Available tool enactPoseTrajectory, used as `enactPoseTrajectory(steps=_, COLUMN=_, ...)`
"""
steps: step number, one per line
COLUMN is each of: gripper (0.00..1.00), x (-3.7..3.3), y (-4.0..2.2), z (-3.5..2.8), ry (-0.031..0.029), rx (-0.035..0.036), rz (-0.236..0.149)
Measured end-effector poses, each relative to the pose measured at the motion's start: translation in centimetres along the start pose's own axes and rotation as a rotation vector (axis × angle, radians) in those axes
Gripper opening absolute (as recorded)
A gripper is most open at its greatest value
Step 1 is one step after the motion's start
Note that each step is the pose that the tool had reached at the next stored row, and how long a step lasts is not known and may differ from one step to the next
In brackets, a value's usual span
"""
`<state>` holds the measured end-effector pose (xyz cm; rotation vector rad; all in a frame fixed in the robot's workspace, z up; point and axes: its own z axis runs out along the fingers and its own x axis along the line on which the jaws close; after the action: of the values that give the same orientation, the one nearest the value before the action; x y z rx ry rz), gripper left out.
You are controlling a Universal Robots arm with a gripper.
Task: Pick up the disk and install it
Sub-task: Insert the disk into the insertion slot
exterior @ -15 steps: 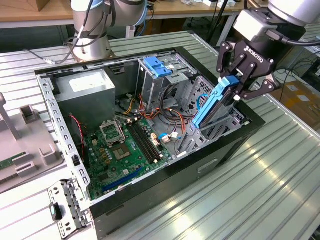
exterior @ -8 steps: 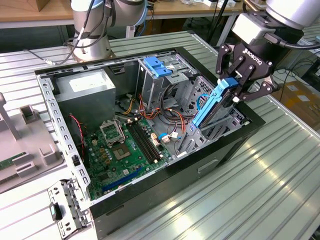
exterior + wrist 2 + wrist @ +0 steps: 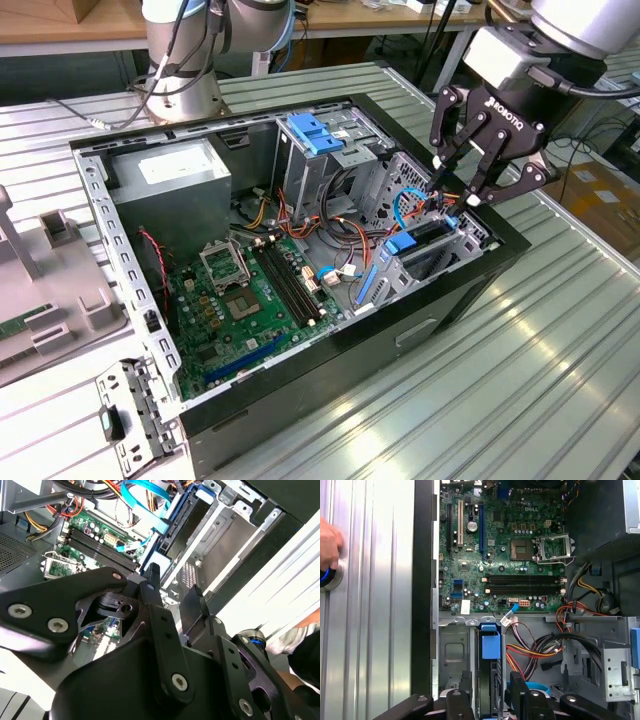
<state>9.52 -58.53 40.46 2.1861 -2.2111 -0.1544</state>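
Surface: A ribbed bare-metal table [image 3: 560,330] carries an open black computer case [image 3: 420,335] lying on its side. Workbenches are seen behind it.

Gripper: The gripper [image 3: 480,180] hangs over the front corner of the case. Its black fingers [image 3: 520,692] are spread apart, and nothing is pinched between them.

Disk location: The disk [image 3: 492,680] stands on edge in the drive cage [image 3: 452,655], directly below the fingers and in line with the gap between them. Full seating cannot be confirmed.

Beside the fingers: A bundle of orange and yellow cables [image 3: 535,652] lies just beside one finger. A blue ribbon cable [image 3: 145,500] arcs just beyond the fingertips.

Beyond the fingers: The green motherboard [image 3: 500,555] lies farther inside the case.

Risk, snagging: A loose cable could be caught by a fingertip, because the bundle crowds the cage.

Risk, collision: The thin sheet-metal cage edge could be struck if the fingers are lowered off centre.

Risk, jamming: The disk could be cocked in its slot if it is pushed on one corner.

Materials: The disk is a flat dark slab with a smooth blue plastic rail [image 3: 490,645]. The cage is perforated grey steel. The fingers are matte, jointed and bolted.

Bystander: A hand [image 3: 327,542] rests on a blue-ringed button on the table, well apart from the fingers.
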Motion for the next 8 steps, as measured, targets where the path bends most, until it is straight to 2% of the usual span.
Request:
enactPoseTrajectory(steps=2, gripper=0.42, x=0.0, y=0.0, z=0.01, ry=0.0, rx=0.0, rz=0.0)
enactPoseTrajectory(steps=4, gripper=0.29, x=0.0, y=0.0, z=0.01, ry=0.0001, rx=0.0, rz=0.0)
enactPoseTrajectory(steps=5, gripper=0.29, x=0.0, y=0.0, z=0.02, ry=0.0, rx=0.0, rz=0.0)
enactPoseTrajectory(steps=6, gripper=0.23, x=0.0, y=0.0, z=0.02, ry=0.0, rx=0.0, rz=0.0)
enactPoseTrajectory(steps=7, gripper=0.11, x=0.0, y=0.0, z=0.02, ry=0.0, rx=0.0, rz=0.0)
enactPoseTrajectory(steps=8, gripper=0.11, x=0.0, y=0.0, z=0.02, ry=0.0, rx=0.0, rz=0.0)
